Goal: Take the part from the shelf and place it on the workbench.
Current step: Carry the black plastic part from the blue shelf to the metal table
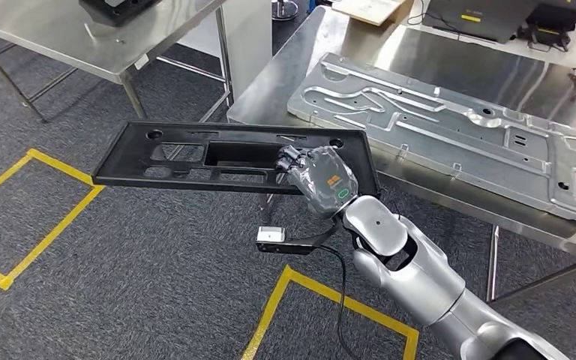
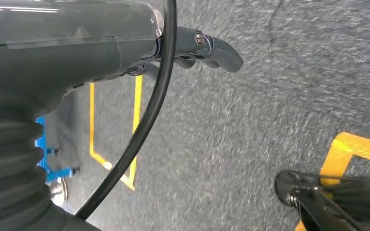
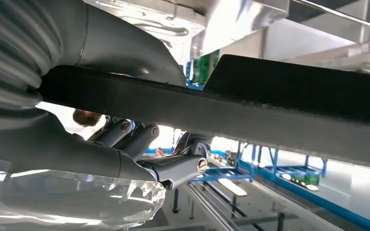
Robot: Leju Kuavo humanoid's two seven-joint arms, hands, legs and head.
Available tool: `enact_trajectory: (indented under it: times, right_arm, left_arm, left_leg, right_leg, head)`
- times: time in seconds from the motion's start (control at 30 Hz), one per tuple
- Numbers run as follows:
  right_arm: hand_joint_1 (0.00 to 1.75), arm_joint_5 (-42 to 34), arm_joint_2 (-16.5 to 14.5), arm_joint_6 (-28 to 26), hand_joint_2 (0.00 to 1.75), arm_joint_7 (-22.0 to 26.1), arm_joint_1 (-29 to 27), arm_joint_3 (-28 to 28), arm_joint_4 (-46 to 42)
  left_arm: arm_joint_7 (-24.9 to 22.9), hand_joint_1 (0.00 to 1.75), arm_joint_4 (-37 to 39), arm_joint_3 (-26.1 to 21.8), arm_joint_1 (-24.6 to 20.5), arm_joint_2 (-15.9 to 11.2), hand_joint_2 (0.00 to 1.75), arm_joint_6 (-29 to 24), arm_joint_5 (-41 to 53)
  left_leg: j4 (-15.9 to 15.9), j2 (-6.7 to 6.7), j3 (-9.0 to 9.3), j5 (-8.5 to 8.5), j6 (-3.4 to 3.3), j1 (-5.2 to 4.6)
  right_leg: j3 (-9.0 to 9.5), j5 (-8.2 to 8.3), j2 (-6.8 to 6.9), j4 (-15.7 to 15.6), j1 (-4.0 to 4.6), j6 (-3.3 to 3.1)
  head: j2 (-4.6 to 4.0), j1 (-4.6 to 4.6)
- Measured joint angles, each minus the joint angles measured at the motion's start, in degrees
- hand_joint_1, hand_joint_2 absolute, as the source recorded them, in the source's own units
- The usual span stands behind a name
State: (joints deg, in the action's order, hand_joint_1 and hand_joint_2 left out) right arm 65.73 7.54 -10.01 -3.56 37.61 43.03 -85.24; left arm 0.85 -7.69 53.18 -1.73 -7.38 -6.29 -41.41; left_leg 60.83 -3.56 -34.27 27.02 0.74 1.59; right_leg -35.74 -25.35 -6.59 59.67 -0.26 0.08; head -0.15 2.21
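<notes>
The part is a long, flat black plastic panel point(image 1: 195, 154) with cut-out slots. My right hand point(image 1: 319, 178) grips its right end, and it hangs level above the carpet, just in front of the steel workbench point(image 1: 285, 82). Its right end overlaps the bench's near edge in the head view. From the right wrist, the panel point(image 3: 270, 110) appears edge-on, with my right hand point(image 3: 101, 154) clamped around it, thumb on one face and fingers on the other. My left hand point(image 2: 77, 43) hangs over the grey carpet with nothing in it, its fingers point(image 2: 217, 48) loosely extended.
A large stamped metal plate point(image 1: 450, 127) covers much of the workbench. A dark device point(image 1: 480, 15) and a cardboard box point(image 1: 371, 9) sit at the bench's back. A second steel table point(image 1: 120, 37) stands at the upper left. Yellow floor tape point(image 1: 37, 240) marks squares on the carpet.
</notes>
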Motion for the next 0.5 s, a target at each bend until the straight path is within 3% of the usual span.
enact_trajectory:
  times: [0.03,0.07,0.13,0.2,0.27,0.3,0.37,0.4,0.47,0.5]
  right_arm:
    - [1.69,-0.02,0.03,0.0,1.75,0.01,-0.07,0.0,0.03]
    - [1.69,-0.02,0.1,-0.01,1.75,0.03,-0.14,-0.01,0.04]
    - [1.69,-0.03,0.25,-0.02,1.75,0.07,-0.11,-0.01,0.03]
    - [1.69,-0.04,0.31,-0.02,1.75,0.07,-0.04,-0.01,0.02]
    - [1.69,-0.05,0.32,-0.02,1.75,0.07,-0.22,-0.01,0.03]
    - [1.69,-0.05,0.38,-0.02,1.75,0.08,-0.34,-0.01,0.04]
    - [1.69,-0.06,0.63,-0.03,1.75,0.07,-0.48,-0.07,0.05]
    - [1.69,-0.09,0.79,-0.04,1.75,0.06,-0.48,-0.19,0.04]
    - [1.69,-0.23,1.13,-0.07,1.75,0.02,-0.42,-0.61,-0.01]
    - [1.69,-0.32,1.35,-0.09,1.75,0.01,-0.42,-0.86,-0.02]
  left_arm:
    - [0.07,0.0,0.0,0.03,-0.09,-0.01,1.75,0.0,-0.02]
    - [0.12,0.0,0.0,0.09,-0.21,-0.03,1.75,0.01,-0.04]
    - [0.19,0.0,0.0,0.26,-0.3,-0.08,1.75,0.05,-0.07]
    - [0.21,0.0,0.01,0.39,-0.12,-0.15,1.75,0.1,-0.14]
    - [0.17,0.0,0.02,0.45,0.03,-0.16,1.75,0.13,-0.27]
    - [0.12,0.0,0.02,0.48,0.03,-0.16,1.75,0.13,-0.34]
    - [0.02,0.0,0.02,0.56,-0.02,-0.13,1.75,0.15,-0.46]
    - [-0.01,0.0,0.02,0.64,-0.02,-0.08,1.75,0.19,-0.49]
    - [-0.05,0.0,0.02,0.92,-0.01,0.02,1.75,0.33,-0.55]
    - [-0.08,0.0,0.02,1.05,-0.01,0.07,1.75,0.42,-0.58]
  left_leg:
    - [0.01,0.57,-0.01,-0.11,-0.43,0.0]
    - [-0.12,1.17,0.02,-0.22,-0.8,-0.02]
    - [-0.38,2.37,0.1,-0.41,-1.56,0.07]
    - [-0.45,3.64,0.14,-0.33,-2.05,-0.1]
    - [-0.44,5.04,0.17,-0.17,-2.25,-0.25]
    - [-0.44,5.71,0.25,-0.06,-2.28,-0.3]
    - [-0.45,6.95,0.63,0.24,-2.24,-0.45]
    - [-0.49,7.54,0.89,0.43,-2.17,-0.52]
    - [-0.57,8.76,1.29,0.77,-1.84,-0.73]
    - [-0.7,9.43,1.46,0.89,-1.63,-0.79]
  right_leg:
    - [-0.2,0.13,-0.54,-0.05,-0.08,0.26]
    - [-0.35,0.11,-0.23,0.06,-0.08,0.52]
    - [-1.52,-1.26,2.64,2.34,0.1,1.1]
    - [-4.7,-4.39,5.75,8.65,-0.01,1.61]
    - [-7.93,-6.24,6.32,14.57,-0.27,1.81]
    - [-8.35,-5.72,6.39,15.05,-0.3,1.75]
    - [-5.86,-2.09,7.33,9.8,0.0,1.09]
    - [-3.86,-0.5,8.98,5.87,0.47,0.45]
    - [-1.25,1.03,11.51,0.5,1.55,-0.73]
    - [-1.0,0.88,11.85,-0.24,1.91,-1.06]
  head:
    - [0.0,-0.01]
    - [0.0,-0.01]
    - [0.0,-0.02]
    - [0.0,-0.02]
    - [0.0,-0.02]
    - [0.0,-0.02]
    - [0.0,-0.02]
    - [0.0,-0.02]
    - [0.0,-0.01]
    - [0.0,-0.01]
